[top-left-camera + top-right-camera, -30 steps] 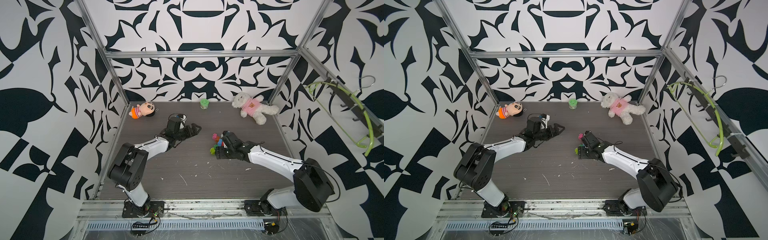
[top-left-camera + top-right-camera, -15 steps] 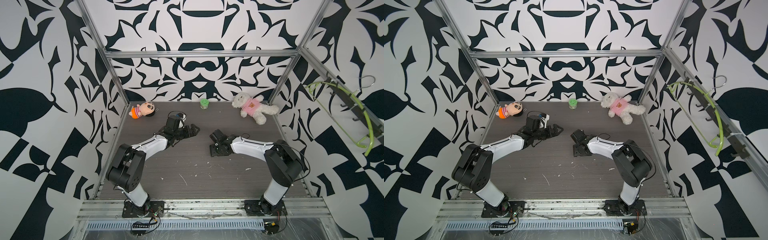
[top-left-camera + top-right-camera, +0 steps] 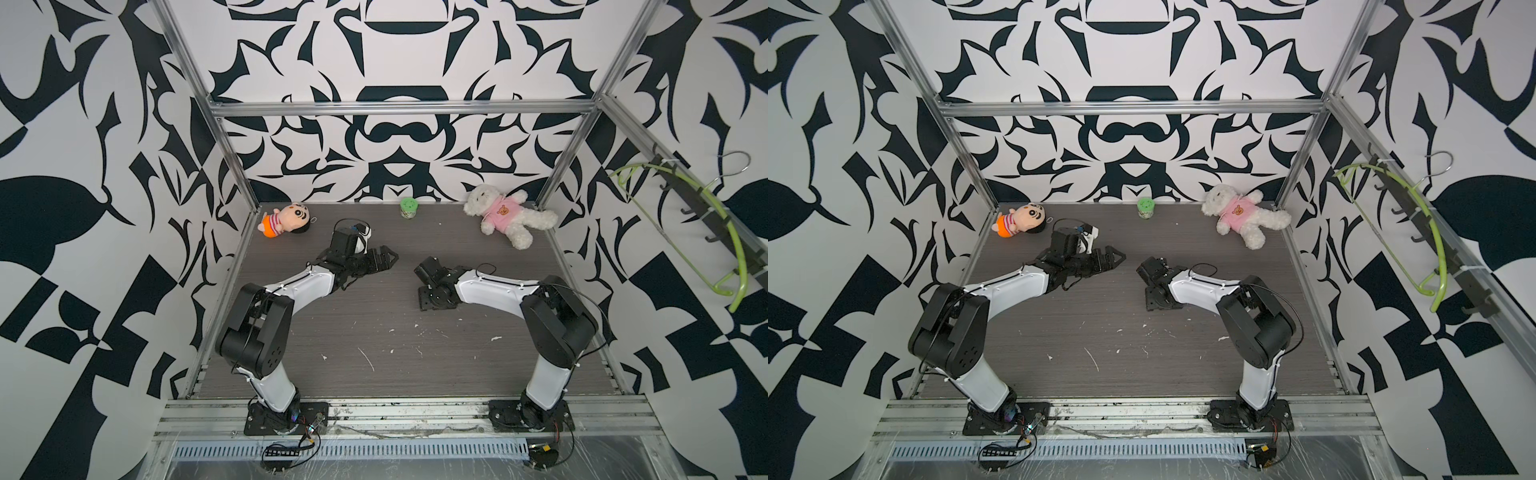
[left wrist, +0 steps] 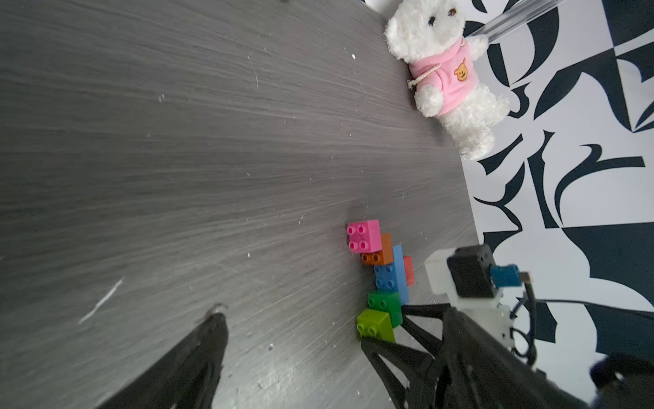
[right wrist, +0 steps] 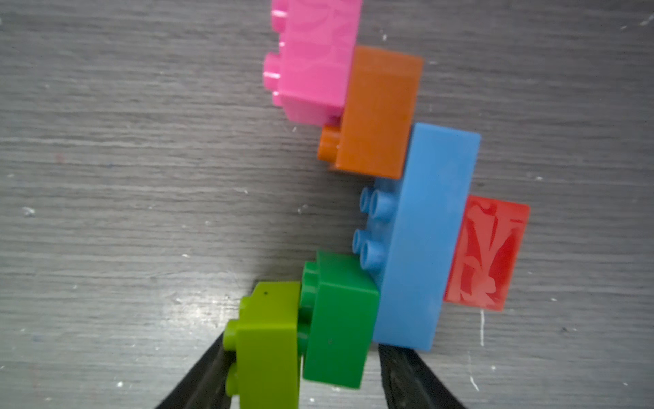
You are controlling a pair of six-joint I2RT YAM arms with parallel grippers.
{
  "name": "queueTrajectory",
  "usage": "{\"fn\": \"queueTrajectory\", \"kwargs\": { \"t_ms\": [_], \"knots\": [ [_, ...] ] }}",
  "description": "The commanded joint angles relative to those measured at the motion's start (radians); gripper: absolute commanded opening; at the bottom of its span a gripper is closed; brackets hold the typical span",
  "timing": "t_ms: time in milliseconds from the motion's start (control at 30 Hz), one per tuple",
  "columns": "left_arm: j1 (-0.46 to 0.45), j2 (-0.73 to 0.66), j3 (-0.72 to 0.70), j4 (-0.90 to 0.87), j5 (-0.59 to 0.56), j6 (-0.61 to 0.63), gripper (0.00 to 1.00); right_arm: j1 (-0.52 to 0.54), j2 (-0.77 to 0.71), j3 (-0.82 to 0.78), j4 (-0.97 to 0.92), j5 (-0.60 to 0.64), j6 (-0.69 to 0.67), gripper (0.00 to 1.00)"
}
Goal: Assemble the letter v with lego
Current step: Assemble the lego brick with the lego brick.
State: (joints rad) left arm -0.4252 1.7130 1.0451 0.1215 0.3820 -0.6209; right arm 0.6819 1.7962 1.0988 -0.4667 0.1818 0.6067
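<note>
Right gripper: closed onto one end of the letter v. One finger pressed the lime brick; the other sat just beside the dark green brick, at the end of the blue brick.
Letter v: lay on its side on the table, studs pointing sideways. The lime and dark green bricks stepped out from between the right gripper's fingers to the blue one. The orange-brown brick and pink brick stepped on farther ahead of the fingertips. The red brick sat on the blue brick's studless face.
Left gripper: spread wide and holding nothing, aimed toward the right gripper and apart from it.
Table: dark grey wood grain, scratched and dotted with white flecks, mostly on the arm-base side of both grippers.
Walls: bold black-and-white pattern all round, behind a bare aluminium frame.
Back edge: a small green pot stood beyond and between the two grippers. A white plush bear in a pink top lay in the corner beyond the right gripper. A cartoon doll lay near the left gripper's wrist.
Side wall: a lime hanger hung on a rack, well away on the right gripper's side.
</note>
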Motion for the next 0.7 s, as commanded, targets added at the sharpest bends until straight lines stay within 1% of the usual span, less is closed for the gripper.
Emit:
{"fn": "queueTrajectory", "kwargs": {
  "t_ms": [0, 133, 267, 300, 400, 467, 533, 567, 667],
  "knots": [
    [0.011, 0.032, 0.107, -0.040, -0.002, 0.052, 0.99, -0.011, -0.085, -0.039, -0.034, 0.035, -0.008, 0.65],
    [0.011, 0.049, 0.189, -0.059, -0.005, 0.074, 0.99, -0.036, -0.145, -0.086, -0.038, -0.008, -0.058, 0.66],
    [0.011, 0.077, 0.248, -0.071, 0.006, 0.081, 0.99, -0.102, -0.186, -0.135, -0.022, -0.115, -0.136, 0.67],
    [0.011, 0.085, 0.272, -0.086, 0.005, 0.093, 0.99, -0.132, -0.200, -0.146, -0.024, -0.180, -0.148, 0.67],
    [0.011, 0.114, 0.343, -0.126, -0.009, 0.125, 1.00, -0.178, -0.252, -0.171, -0.045, -0.222, -0.182, 0.68],
    [0.011, 0.138, 0.388, -0.143, -0.012, 0.134, 0.99, -0.184, -0.273, -0.160, -0.066, -0.241, -0.216, 0.68],
    [0.009, 0.167, 0.429, -0.148, -0.019, 0.147, 0.99, -0.183, -0.279, -0.146, -0.064, -0.285, -0.255, 0.68],
    [0.011, 0.180, 0.447, -0.155, -0.023, 0.147, 0.99, -0.174, -0.276, -0.138, -0.061, -0.309, -0.286, 0.69],
    [0.011, 0.207, 0.496, -0.196, -0.009, 0.159, 0.99, -0.163, -0.225, -0.082, -0.115, -0.314, -0.394, 0.70]
  ]
}}
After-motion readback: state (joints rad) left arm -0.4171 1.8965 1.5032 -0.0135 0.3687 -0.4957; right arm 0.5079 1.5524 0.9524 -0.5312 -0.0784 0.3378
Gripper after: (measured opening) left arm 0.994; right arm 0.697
